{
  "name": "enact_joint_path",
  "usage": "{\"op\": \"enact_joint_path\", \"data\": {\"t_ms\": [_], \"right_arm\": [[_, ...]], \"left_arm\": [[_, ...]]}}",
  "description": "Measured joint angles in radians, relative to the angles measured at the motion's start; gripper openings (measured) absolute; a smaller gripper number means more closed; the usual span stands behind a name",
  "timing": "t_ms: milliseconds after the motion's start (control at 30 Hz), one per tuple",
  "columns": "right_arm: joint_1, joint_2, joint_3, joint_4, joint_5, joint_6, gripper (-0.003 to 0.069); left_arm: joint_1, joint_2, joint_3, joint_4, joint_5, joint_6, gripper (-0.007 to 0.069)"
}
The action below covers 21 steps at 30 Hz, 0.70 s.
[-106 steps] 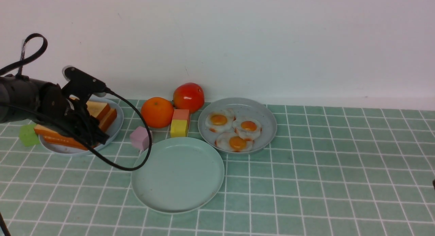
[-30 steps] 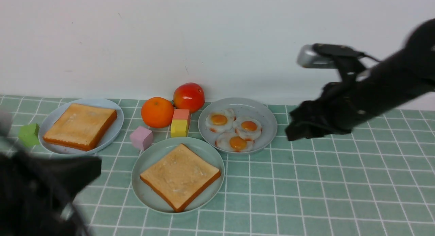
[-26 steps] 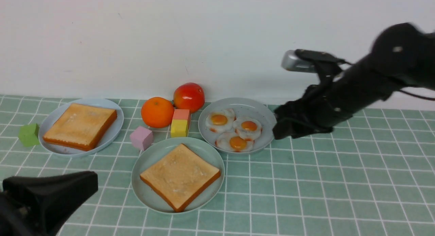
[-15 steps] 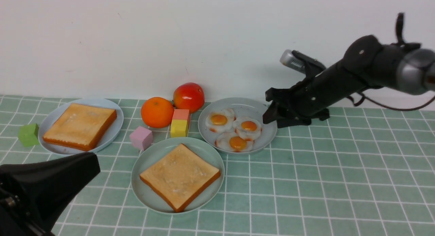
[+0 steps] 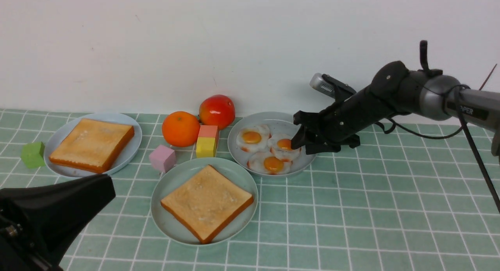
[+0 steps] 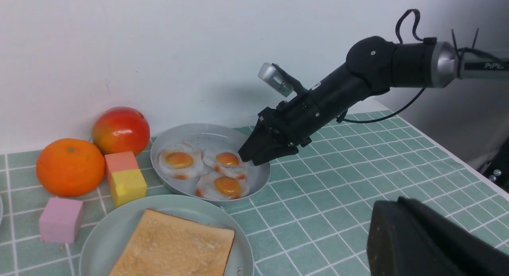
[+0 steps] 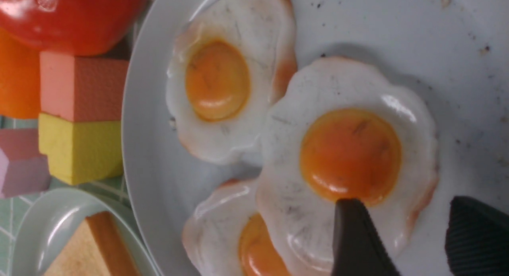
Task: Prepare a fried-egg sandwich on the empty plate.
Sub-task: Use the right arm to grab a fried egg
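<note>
Right fingers (image 7: 356, 240), spread, have reached the fried egg (image 7: 350, 156).

The round pale mint-green plate (image 5: 174, 179) is seen lower centre in the front view, lying flat; one golden-brown toast slice (image 5: 207, 202) is carried on it.
</note>
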Motion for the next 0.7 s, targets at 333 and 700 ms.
{"op": "enact_joint_path", "data": {"t_ms": [333,700], "right_arm": [[0.008,0.021,-0.007,0.029,-0.033,0.001,0.0353],[0.008,0.038,-0.017,0.045,-0.048,-0.026,0.0347]], "left_arm": [[0.000,0.000,0.000,0.000,-0.001,-0.003,-0.0013],[0.000,0.000,0.000,-0.004,-0.002,-0.003,-0.0011]]}}
